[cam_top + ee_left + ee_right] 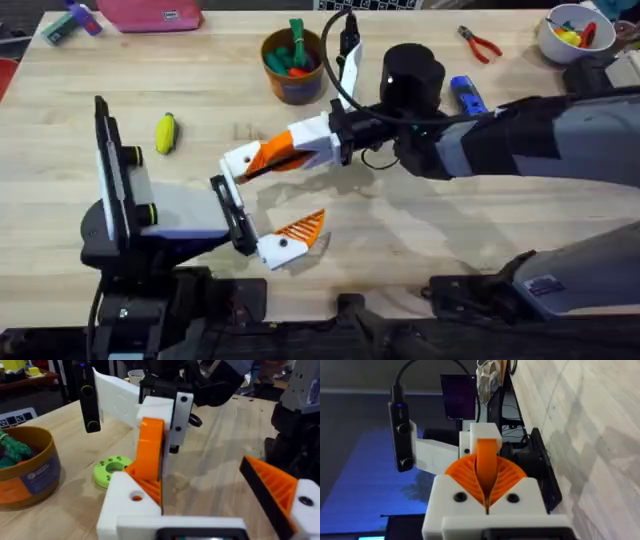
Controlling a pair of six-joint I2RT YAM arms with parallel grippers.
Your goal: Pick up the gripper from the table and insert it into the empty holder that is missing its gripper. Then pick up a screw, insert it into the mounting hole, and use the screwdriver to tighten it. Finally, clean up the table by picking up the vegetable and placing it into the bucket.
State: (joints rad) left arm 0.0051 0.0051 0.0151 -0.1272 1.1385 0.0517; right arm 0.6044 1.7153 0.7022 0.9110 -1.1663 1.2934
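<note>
I'm holding orange gripper [486, 467] pinched in right claw [262, 158], seating it onto holder [131, 502] of left claw [268, 212], itself spread wide. Risking misalignment: slight tilt jamming wedge, popping it loose.

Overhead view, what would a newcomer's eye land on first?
Mid-table, the right gripper is shut on the gripper, an orange wedge pinched between its pads. Just in front, the left gripper stands open. The yellow vegetable lies alone at the left; the bucket sits at the back.
</note>
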